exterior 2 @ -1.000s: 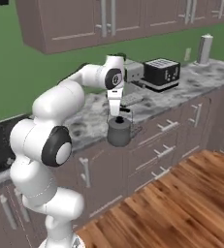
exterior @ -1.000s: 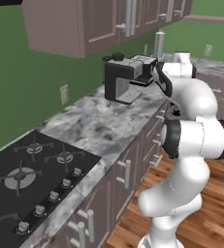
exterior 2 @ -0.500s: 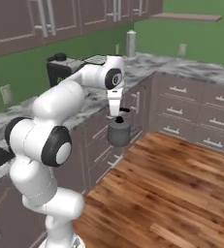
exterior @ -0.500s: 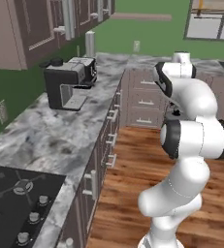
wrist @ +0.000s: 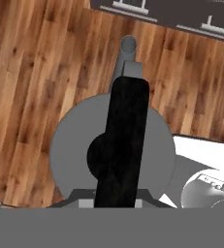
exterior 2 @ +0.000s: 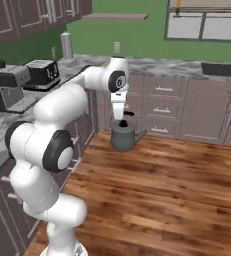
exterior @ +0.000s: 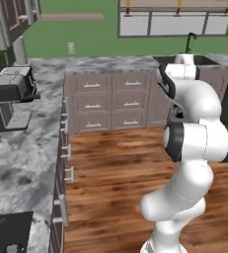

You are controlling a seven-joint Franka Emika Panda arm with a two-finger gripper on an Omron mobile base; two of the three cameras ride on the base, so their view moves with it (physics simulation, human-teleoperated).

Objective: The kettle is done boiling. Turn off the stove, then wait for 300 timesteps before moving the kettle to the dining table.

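The kettle [exterior 2: 123,139], squat and dark grey, hangs in the air above the wooden floor in the right base view, spout to the right. My gripper [exterior 2: 121,119] points straight down and is shut on the kettle's black handle. From above, in the hand view, the kettle's round grey body [wrist: 70,155] has the black handle [wrist: 123,135] across its top and the spout [wrist: 128,46] pointing away. One corner of the stove [exterior: 2,232] sits at the lower left of the left base view. The dining table is out of view.
A marble counter [exterior: 17,163] runs along the left with a coffee machine [exterior: 9,101] and a toaster [exterior 2: 43,72]. Brown drawer cabinets [exterior: 110,99] line the back wall, near a sink faucet [exterior: 189,39]. Wooden floor [exterior 2: 177,190] stretches to the right.
The whole picture has swung as the base turned: the stove has slid off to the lower left and the back cabinets have come into view. The kettle still hangs from the shut gripper.
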